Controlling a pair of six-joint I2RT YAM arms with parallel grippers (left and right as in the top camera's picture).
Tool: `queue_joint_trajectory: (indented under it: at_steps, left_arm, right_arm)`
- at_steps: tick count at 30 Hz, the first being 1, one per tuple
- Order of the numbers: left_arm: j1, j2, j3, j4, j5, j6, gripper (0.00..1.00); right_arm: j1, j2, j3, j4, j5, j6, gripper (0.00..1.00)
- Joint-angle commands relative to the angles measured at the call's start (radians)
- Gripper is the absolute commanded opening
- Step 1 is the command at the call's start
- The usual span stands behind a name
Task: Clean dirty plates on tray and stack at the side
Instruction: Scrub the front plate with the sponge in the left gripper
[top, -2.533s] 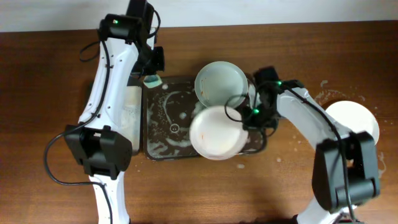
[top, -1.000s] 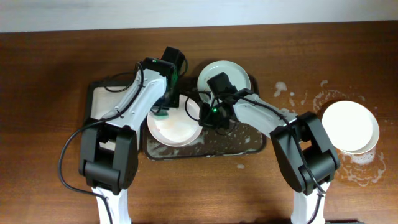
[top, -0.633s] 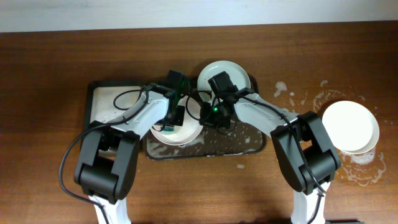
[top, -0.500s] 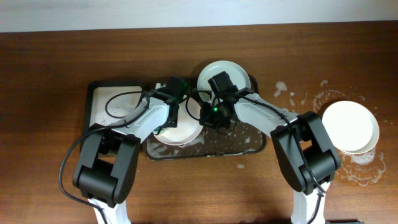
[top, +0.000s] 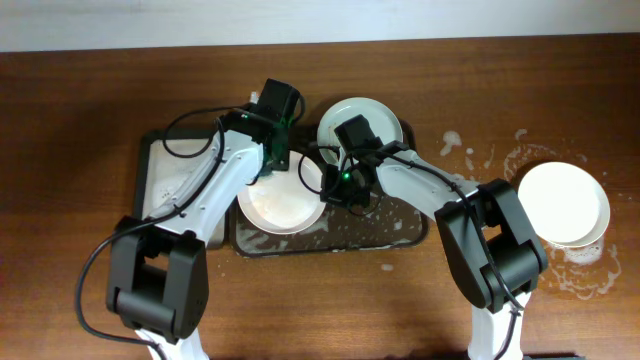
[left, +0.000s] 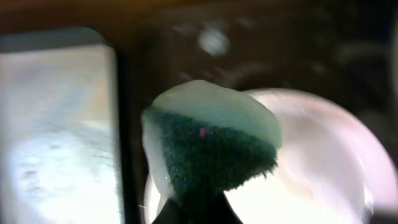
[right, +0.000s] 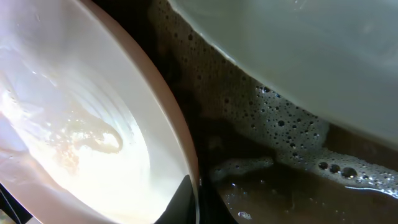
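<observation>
A white plate (top: 283, 203) lies tilted on the left part of the dark brown tray (top: 395, 228), wet with faint sauce traces (right: 93, 143). My right gripper (top: 331, 193) is shut on its right rim (right: 186, 168). My left gripper (top: 268, 165) is shut on a green-and-white sponge (left: 211, 146) just above the plate's far edge (left: 323, 162). A pale blue-green plate (top: 375, 118) leans on the tray's back rim (right: 298, 56). A second white plate (top: 565, 203) sits on the table at far right.
A smaller black tray with pale lining (top: 170, 185) lies left of the brown tray (left: 56, 124). Suds and water spots (top: 480, 150) cover the table right of the tray. Foam lies in the tray bottom (right: 280, 130).
My right gripper moved the white plate from the tray's right to its left and holds it. My left arm brought the sponge down onto the plate, swept over it, then drew back to its far edge.
</observation>
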Motion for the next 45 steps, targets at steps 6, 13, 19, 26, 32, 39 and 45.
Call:
queue_joint_trajectory:
  at_steps: [6,13,19,26,32,39,45]
  left_arm:
    - [0.003,-0.013,-0.206,0.099,0.315,0.134,0.01]
    - [0.007,-0.011,-0.296,0.237,0.215,0.135,0.01]
    - [0.007,0.139,-0.298,0.243,0.129,0.156,0.01]
    - [0.007,0.144,-0.298,0.212,-0.2,0.152,0.01]
    - [0.006,0.144,-0.29,0.238,-0.275,0.052,0.01]
    - [0.006,0.143,0.039,-0.027,-0.202,-0.029,0.01]
    - [0.006,0.143,0.44,-0.317,-0.1,-0.029,0.01]
  right_arm:
    - [-0.007,0.014,0.001,-0.008,0.041,-0.011,0.04]
    - [-0.006,0.014,0.001,-0.008,0.037,-0.011,0.04]
    - [-0.006,0.014,0.001,-0.008,0.037,-0.011,0.04]
    - [-0.006,0.014,0.001,-0.008,0.037,-0.015,0.04]
    - [-0.006,0.014,0.001,-0.008,0.037,-0.018,0.04]
    - [-0.006,0.014,0.001,-0.008,0.037,-0.018,0.04]
    - [-0.006,0.012,0.002,0.004,0.006,-0.048,0.04]
